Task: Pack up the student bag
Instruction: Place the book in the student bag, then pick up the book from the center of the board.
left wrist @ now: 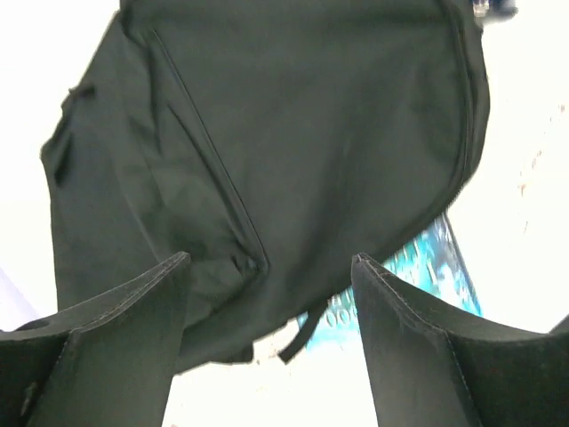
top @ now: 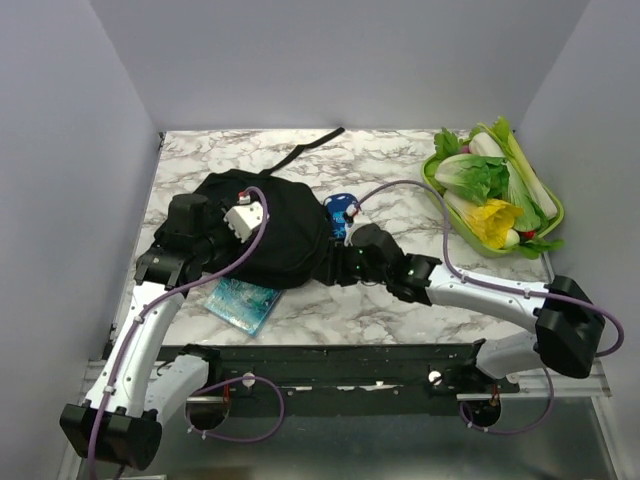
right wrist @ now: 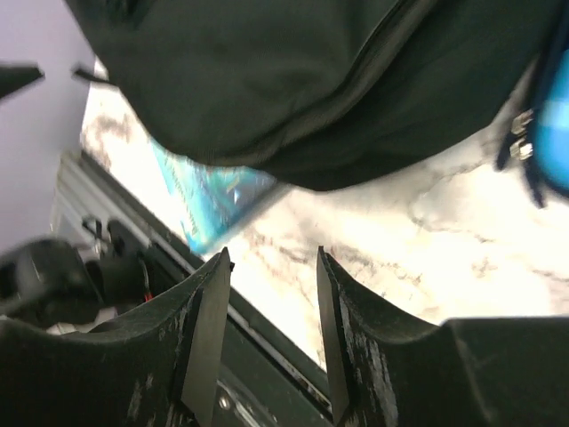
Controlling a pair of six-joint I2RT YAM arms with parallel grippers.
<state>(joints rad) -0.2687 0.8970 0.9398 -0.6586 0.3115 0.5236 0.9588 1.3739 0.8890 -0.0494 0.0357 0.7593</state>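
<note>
Nothing packed yet, I'd say: student bag (top: 265, 230) lies left of table centre, teal book (top: 240, 303) half under it, blue pencil case (top: 340, 210) beside. Left gripper (left wrist: 271, 260) & right gripper (right wrist: 271, 253): jaws apart, empty.

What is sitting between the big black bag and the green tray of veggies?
A small blue pencil case sits right beside the student bag. Past it, a purple cable crosses marble table up to the green tray. The top view shows this.
</note>
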